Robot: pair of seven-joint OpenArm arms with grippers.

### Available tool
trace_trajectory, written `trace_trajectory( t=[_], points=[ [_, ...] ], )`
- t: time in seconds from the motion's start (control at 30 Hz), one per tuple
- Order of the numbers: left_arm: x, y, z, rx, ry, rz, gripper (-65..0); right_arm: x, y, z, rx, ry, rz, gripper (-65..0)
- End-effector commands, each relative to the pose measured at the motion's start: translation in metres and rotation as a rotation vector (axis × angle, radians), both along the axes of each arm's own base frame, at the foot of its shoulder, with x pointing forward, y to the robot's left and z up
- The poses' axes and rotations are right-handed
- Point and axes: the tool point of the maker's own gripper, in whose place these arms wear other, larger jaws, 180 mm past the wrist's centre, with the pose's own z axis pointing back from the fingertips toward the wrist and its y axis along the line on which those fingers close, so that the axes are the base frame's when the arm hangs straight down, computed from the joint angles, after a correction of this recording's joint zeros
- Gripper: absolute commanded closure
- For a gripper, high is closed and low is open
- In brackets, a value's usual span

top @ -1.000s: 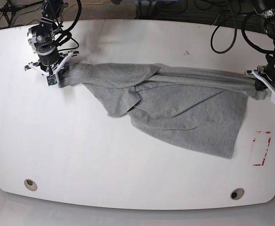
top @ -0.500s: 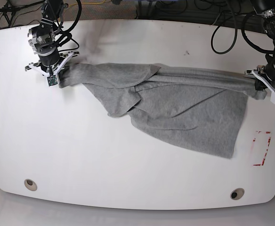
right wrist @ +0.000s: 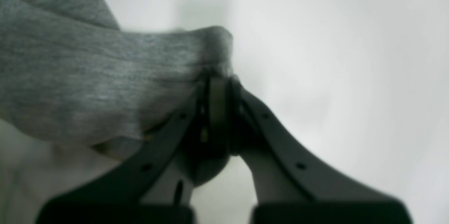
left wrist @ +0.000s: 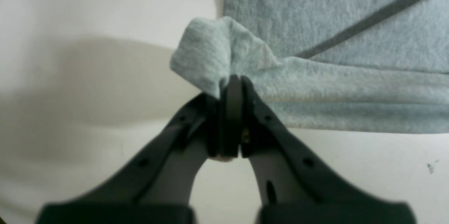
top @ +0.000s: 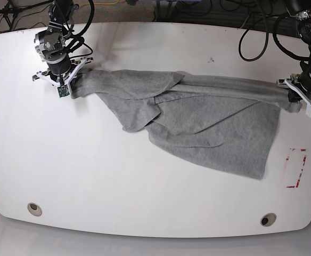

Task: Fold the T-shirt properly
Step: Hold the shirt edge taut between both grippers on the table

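The right gripper [top: 70,85], pinching the shirt [top: 209,125], has barely moved. The left gripper [top: 293,98] stays clamped at three o'clock.

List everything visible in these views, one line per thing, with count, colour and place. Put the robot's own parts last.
T-shirt: one, heather grey, stretched across the table's far half between the two pincers, rumpled and partly folded over itself.
Table: one, white, rounded corners, fills most of the base view.
Holes in the table: two, round, near the front corners.
Red marking: one, red rectangular outline, on the table below the left pincer.
Cables: several, black, beyond the table's far edge.
Left pincer: one, black with white brackets, shut on the T-shirt's edge, base view's right.
Right pincer: one, same build, shut on the T-shirt's other end, base view's left.
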Motion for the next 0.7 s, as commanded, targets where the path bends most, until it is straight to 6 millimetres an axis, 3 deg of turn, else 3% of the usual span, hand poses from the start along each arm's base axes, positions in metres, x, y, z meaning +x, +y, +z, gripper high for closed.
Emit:
trace_trajectory(
  t=[0.0,0.67],
  points=[
    [0.005,0.008,0.013,0.031,-0.035,-0.001,0.0,0.007,-0.004,0.010,-0.015,-0.040,-0.003,0.0],
    [-0.031,0.010,-0.013,0.033,0.088,0.000,0.0,0.007,-0.006,0.010,-0.019,-0.039,-0.003,0.0]
  ],
)
